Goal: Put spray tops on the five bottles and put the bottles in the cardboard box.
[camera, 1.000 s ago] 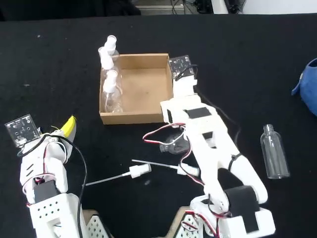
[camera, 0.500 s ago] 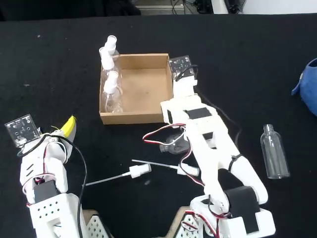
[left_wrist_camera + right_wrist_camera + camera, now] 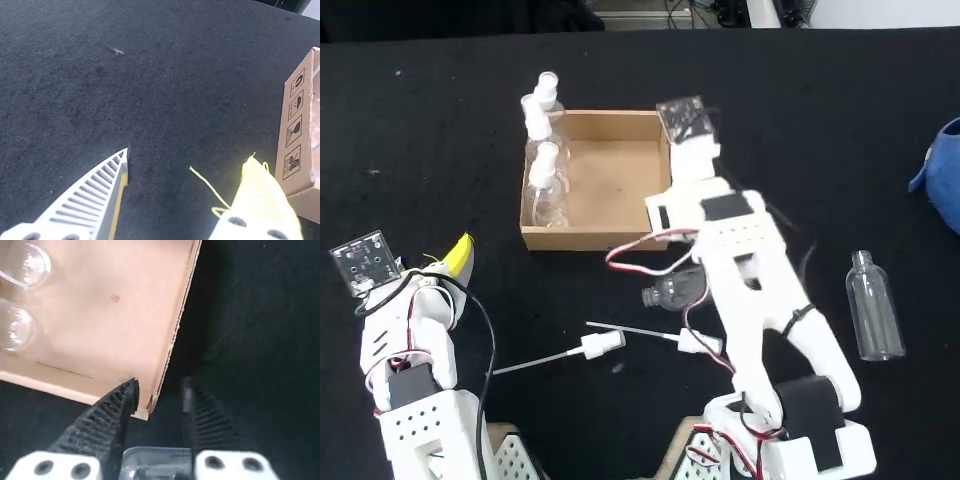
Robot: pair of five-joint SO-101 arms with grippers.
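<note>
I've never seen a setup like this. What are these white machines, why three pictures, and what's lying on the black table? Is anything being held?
These are two small robot arms, each ending in a pincer. One picture looks down from a fixed camera; the other two come from cameras on the arms' wrists. The left pincer is open over the black table; the right pincer is open at a corner of the cardboard box. Neither holds anything. Three topped bottles stand in the box. Two bottles lack tops: one bottle lies under the right arm, another bottle off to the side. Two loose spray tops lie nearby.
</note>
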